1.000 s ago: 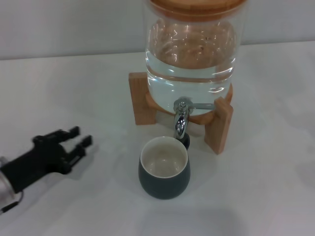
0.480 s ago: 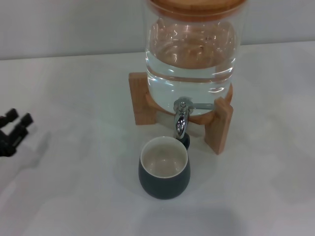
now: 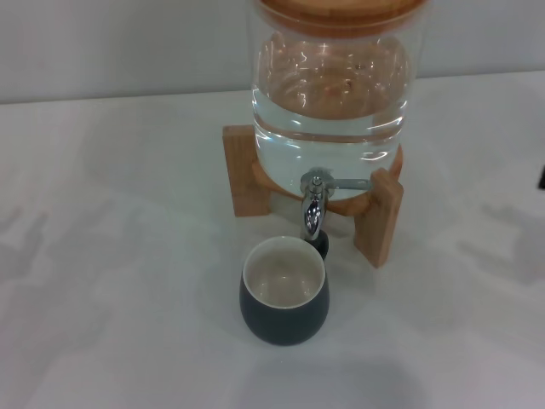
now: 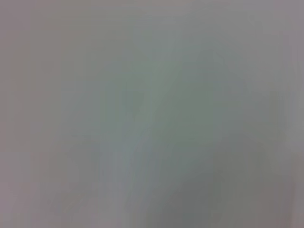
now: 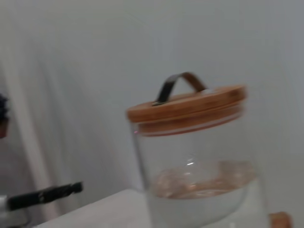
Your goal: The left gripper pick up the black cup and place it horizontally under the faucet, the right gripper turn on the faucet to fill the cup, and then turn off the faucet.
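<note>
The black cup (image 3: 283, 298) stands upright on the white table, its cream inside showing. Its rim sits just in front of and below the chrome faucet (image 3: 312, 209), and its small handle points back under the spout. The faucet's thin lever lies sideways toward the right. No water runs. The faucet is fitted to the clear glass dispenser (image 3: 328, 94) on its wooden stand (image 3: 379, 217). My left gripper is out of the head view; a slim black shape on a silver stub (image 5: 42, 194), far off in the right wrist view, looks like it. Only a black sliver (image 3: 542, 177) at the head view's right edge shows of my right gripper.
The dispenser holds water and has a wooden lid with a dark strap handle (image 5: 180, 85). The white table (image 3: 128, 196) stretches to both sides of the stand. The left wrist view shows only a blank grey surface.
My left gripper has drawn back to the left and left the head view, away from the cup. A black sliver has come in at the right edge. The cup has not moved.
</note>
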Controlling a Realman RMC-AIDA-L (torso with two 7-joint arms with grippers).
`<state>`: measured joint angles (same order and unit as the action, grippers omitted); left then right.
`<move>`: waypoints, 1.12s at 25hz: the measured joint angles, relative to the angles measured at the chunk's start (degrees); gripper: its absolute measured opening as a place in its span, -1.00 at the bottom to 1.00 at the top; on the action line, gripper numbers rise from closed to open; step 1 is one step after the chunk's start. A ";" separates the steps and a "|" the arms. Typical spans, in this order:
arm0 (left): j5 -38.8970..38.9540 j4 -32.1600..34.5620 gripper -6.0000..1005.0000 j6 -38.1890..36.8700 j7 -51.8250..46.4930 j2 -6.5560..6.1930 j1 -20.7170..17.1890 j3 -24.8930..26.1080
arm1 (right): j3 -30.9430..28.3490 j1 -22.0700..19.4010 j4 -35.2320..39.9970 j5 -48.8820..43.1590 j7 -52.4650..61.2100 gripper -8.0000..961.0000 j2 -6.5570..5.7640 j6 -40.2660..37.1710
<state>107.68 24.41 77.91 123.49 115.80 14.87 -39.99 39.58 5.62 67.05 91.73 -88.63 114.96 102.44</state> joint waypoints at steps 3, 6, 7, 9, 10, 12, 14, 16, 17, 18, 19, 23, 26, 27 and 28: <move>1.86 0.98 -0.20 0.76 -0.10 -0.14 -0.89 0.00 | 4.11 0.39 1.47 -0.11 0.91 0.64 0.00 -0.78; 3.03 1.45 -0.20 0.97 -0.28 -0.09 -1.20 0.00 | 8.39 0.77 2.37 -0.33 1.50 0.64 0.00 -2.57; 3.21 1.52 -0.20 0.99 -0.34 -0.07 -1.22 0.00 | 9.40 0.98 2.56 -0.40 1.69 0.64 0.00 -3.02; 3.23 1.65 -0.20 1.00 -0.39 -0.03 -1.23 0.00 | 11.46 1.52 2.82 -0.58 2.04 0.64 0.00 -3.75; 3.24 1.70 -0.20 1.01 -0.41 0.00 -1.23 0.00 | 12.47 1.73 2.86 -0.60 2.14 0.64 0.00 -4.18; 3.24 1.81 -0.19 1.02 -0.42 0.08 -1.24 -0.01 | 14.84 2.09 3.07 -0.61 2.27 0.64 0.00 -5.42; 3.27 1.89 -0.19 1.02 -0.42 0.13 -1.25 -0.01 | 17.01 2.31 3.48 -0.61 2.31 0.64 0.00 -6.83; 3.33 1.92 -0.19 1.03 -0.40 0.17 -1.25 -0.01 | 18.62 2.46 3.98 -0.60 2.37 0.64 0.00 -7.87; 3.37 1.93 -0.18 1.05 -0.38 0.21 -1.25 0.00 | 19.62 2.53 4.29 -0.52 2.44 0.64 0.01 -8.45; 3.39 1.95 -0.19 1.07 -0.37 0.24 -1.26 0.00 | 19.62 2.53 4.29 -0.52 2.44 0.64 0.01 -8.45; 3.39 1.95 -0.19 1.09 -0.37 0.26 -1.30 0.00 | 21.57 2.66 4.96 -0.28 2.83 0.63 0.06 -9.80; 3.54 1.96 -0.19 1.11 -0.25 0.37 -1.61 0.44 | 24.56 2.76 6.42 -0.40 3.74 0.63 0.07 -12.45; 3.56 1.96 -0.20 1.11 -0.10 0.47 -1.86 0.58 | 26.85 2.83 7.39 -0.42 4.07 0.63 0.09 -14.69; 3.57 1.96 -0.20 1.11 -0.10 0.48 -1.88 0.59 | 27.36 2.85 7.59 -0.35 4.22 0.63 0.09 -15.24; 3.58 1.96 -0.20 1.11 -0.10 0.52 -1.92 0.60 | 27.72 2.86 7.73 -0.33 4.42 0.63 0.09 -15.83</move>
<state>111.26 26.37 79.02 123.40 116.32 12.95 -39.39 67.30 8.48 74.78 91.39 -84.22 115.05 86.61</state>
